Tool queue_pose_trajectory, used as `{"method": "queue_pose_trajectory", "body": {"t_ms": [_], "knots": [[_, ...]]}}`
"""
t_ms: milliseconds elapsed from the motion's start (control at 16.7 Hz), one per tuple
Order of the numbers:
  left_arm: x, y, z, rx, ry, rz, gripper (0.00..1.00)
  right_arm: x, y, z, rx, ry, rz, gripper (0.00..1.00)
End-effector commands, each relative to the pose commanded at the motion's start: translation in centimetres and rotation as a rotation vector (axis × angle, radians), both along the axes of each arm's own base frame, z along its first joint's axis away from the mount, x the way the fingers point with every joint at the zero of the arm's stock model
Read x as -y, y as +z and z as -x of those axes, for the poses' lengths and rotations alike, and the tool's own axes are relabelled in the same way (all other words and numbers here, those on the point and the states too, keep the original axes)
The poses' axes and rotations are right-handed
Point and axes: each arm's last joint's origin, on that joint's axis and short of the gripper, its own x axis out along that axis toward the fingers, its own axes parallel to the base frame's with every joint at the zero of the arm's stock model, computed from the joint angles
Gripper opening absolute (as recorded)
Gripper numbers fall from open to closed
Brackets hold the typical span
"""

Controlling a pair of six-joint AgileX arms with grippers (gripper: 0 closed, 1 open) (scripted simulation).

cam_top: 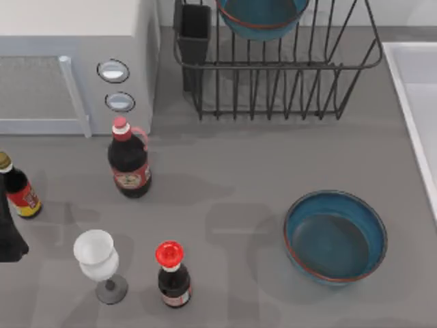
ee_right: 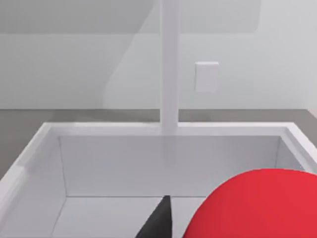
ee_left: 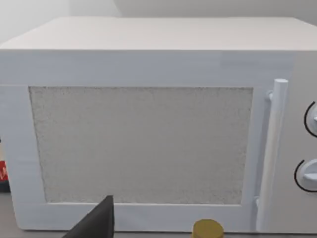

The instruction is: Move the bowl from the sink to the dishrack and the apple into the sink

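Crowding the left table, bottles [cam_top: 129,166] and wineglass [cam_top: 96,257] flank the counter bowl [cam_top: 335,236]; fingers' state unclear.

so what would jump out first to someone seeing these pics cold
Probably the apple, big and bright red in the right wrist view, above the white sink. Next, the two teal bowls: one bowl on the grey counter at the top view's right, the other bowl in the black dishrack at the back. The white microwave faces the left wrist camera.
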Motion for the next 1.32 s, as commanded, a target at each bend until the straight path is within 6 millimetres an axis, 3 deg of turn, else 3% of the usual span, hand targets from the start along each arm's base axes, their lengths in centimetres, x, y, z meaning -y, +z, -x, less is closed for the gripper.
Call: {"method": "queue_pose_trajectory", "body": {"t_ms": [240, 1020, 1320], "knots": [[0.00, 0.00, 0.00, 0.000, 0.000, 0.000, 1.00, 0.00, -0.02, 0.01, 0.000, 0.000, 0.000, 0.00], [0.00, 0.00, 0.00, 0.000, 0.000, 0.000, 1.00, 0.00, -0.02, 0.01, 0.000, 0.000, 0.000, 0.98], [0.00, 0.00, 0.00, 0.000, 0.000, 0.000, 1.00, 0.00, -0.02, 0.01, 0.000, 0.000, 0.000, 1.00]]}}
